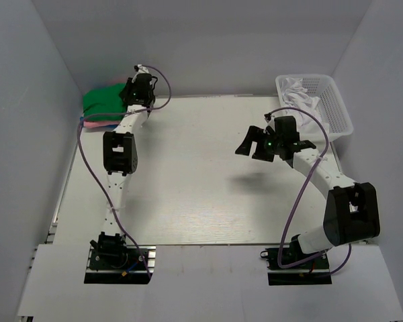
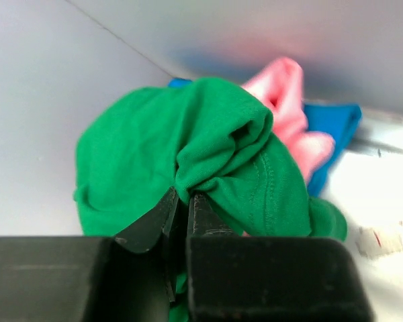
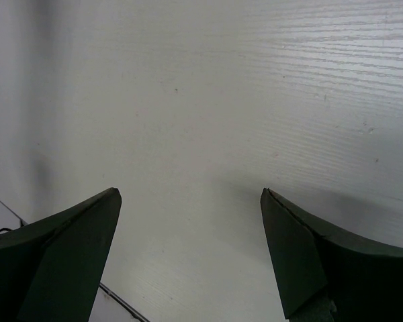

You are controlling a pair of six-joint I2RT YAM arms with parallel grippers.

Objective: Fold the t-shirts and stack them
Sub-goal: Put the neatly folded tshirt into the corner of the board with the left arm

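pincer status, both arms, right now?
Left pincer: closed on a fold of the green t-shirt.
Right pincer: open, holding nothing.

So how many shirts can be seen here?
4 visible. A green shirt lies on a pink shirt and a blue shirt in the far left corner; a white shirt sits bunched in the basket at far right, possibly hiding more.

1. Left arm (image 1: pixel 119 151) stretched toward far-left corner. Left gripper (image 2: pixel 181 196): jaws nearly together, pinching a fold of green t-shirt (image 2: pixel 221 141).
2. Right arm (image 1: pixel 326 171) bent at elbow, forearm reaching inward. Right gripper (image 3: pixel 191 193): jaws spread wide.
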